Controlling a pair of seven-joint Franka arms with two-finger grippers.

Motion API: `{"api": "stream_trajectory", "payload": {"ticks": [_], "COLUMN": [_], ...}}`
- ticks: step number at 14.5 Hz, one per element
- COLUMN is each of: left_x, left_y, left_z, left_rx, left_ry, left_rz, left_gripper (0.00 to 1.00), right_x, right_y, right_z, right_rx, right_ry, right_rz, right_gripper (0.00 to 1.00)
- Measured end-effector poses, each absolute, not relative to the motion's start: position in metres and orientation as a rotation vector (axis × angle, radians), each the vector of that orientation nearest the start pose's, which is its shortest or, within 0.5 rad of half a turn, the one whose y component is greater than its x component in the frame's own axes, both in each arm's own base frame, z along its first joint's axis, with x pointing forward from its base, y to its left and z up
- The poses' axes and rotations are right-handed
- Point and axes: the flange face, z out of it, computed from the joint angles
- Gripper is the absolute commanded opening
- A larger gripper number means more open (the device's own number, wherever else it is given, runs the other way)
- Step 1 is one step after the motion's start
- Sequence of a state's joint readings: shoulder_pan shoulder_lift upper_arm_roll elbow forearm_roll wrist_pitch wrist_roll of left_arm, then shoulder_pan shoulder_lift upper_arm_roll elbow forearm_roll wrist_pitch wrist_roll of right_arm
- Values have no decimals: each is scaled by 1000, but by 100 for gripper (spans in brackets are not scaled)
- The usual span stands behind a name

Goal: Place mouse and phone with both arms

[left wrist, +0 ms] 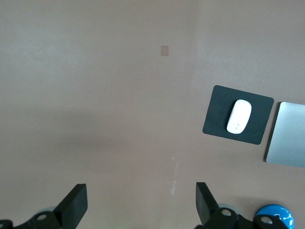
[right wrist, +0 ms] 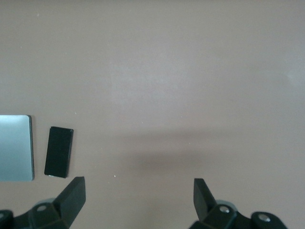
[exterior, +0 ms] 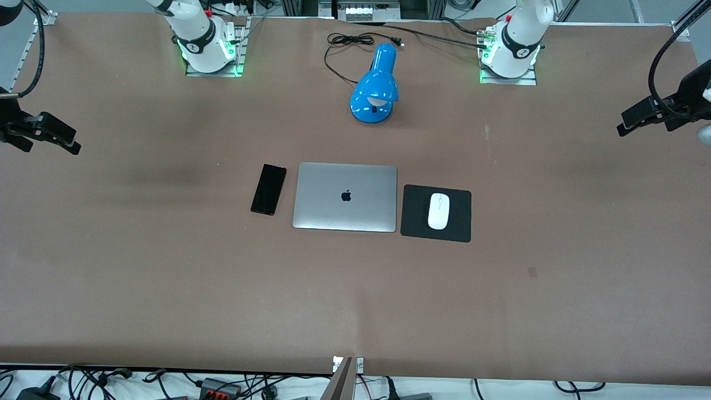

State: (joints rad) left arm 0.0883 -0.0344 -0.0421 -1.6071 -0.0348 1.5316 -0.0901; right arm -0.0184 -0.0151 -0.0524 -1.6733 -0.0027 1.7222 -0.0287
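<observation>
Table top [exterior: 166, 266]: plain matte brown, small darker square patch.
Closed metal laptop [exterior: 345, 196]: silver, black logo at centre.
Slim glossy rectangular phone [exterior: 269, 189], beside laptop: black.
Square matte mouse pad [exterior: 412, 214], beside laptop: black.
Small oval mouse [exterior: 438, 211], on pad: white, thin grey line.
Plastic desk lamp [exterior: 376, 88]: bright blue, black cord.
Arm bases: white, black bands, green glow.

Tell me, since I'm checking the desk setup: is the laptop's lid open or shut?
Shut. The laptop lies flat, its silver lid and logo facing up, no screen or keyboard showing, between the phone and the mouse pad.

Laptop [exterior: 345, 196], mouse pad [exterior: 415, 211], lamp [exterior: 375, 89]
</observation>
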Motion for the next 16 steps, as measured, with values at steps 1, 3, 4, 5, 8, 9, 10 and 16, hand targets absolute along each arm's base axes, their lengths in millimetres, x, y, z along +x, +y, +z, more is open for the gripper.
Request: {"api": "stream_trajectory", "payload": {"ticks": [1,3,4,5,8,9,10,16], "left_x": [539,540,540,540,540,540,540,540], "left_y": [20,20,20,20,20,20,20,22], "left_z": [623,623,624,624,624,624,624,624], "left_rx": [-3169,-3171,-3172,-3173,-3174,-3174,-3174,-3174], "left_ry": [-215,-213,-212,-212,-211,-211,-210,-217], "left_rz": [66,58,52,49,47,47,47,47], "left_gripper": [100,100,100,100,100,100,100,100], "right_x": [560,559,560,560,559,559,559,553], "right_y": [-41,-39,-38,-37,-36,-36,-36,-36], "right_z": [597,596,597,597,597,597,596,590], "right_rx": [-3145,-3144,-3143,-3142,-3142,-3142,-3142,-3141], "right_ry": [60,62,78,96,105,105,105,105], "right_rz": [-85,-80,-80,-80,-80,-78,-75,-55], "right_gripper": [100,100,100,100,100,100,100,100]}}
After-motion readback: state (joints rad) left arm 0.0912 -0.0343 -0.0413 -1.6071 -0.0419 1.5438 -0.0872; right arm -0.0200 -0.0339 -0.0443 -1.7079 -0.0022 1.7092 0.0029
